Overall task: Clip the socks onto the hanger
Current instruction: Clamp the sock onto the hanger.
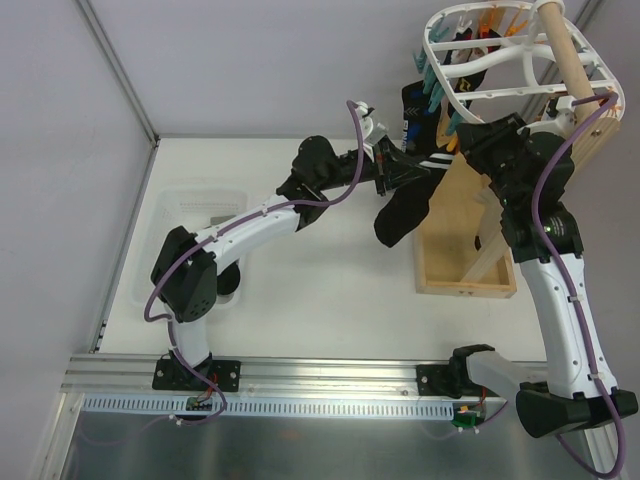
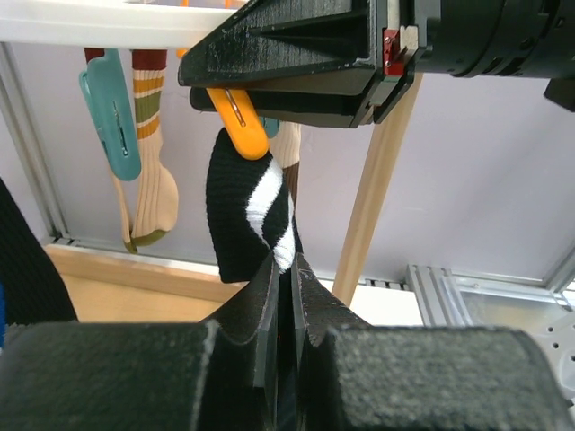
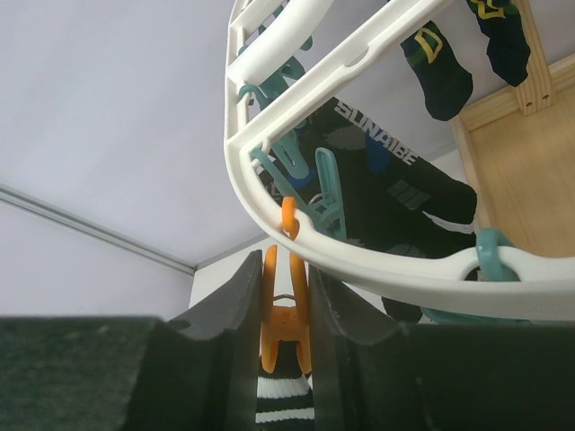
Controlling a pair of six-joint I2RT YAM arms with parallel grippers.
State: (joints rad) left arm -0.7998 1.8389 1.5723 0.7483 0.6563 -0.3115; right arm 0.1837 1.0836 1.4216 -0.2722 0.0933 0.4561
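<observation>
The white oval hanger [image 1: 520, 75] hangs at the upper right, with teal and orange pegs round its rim [image 3: 359, 256]. My left gripper [image 1: 400, 175] is shut on a black sock with white stripes [image 2: 256, 202], whose foot hangs down below it [image 1: 402, 218]. It holds the sock's cuff up to an orange peg [image 2: 239, 118]. My right gripper [image 3: 286, 269] is shut on that orange peg's [image 3: 287, 314] handles, just under the rim. The striped cuff [image 3: 286, 402] sits at the peg's lower jaws. In the top view my right gripper [image 1: 462, 135] meets the sock under the hanger.
Several black socks, one lettered [image 3: 377, 148], hang from teal pegs [image 3: 328, 193]. A beige striped sock [image 2: 153, 162] hangs beside a teal peg [image 2: 112, 117]. The wooden pole [image 1: 565, 50] rises from a wooden box base [image 1: 465, 270]. A translucent basket [image 1: 195, 215] lies at the left.
</observation>
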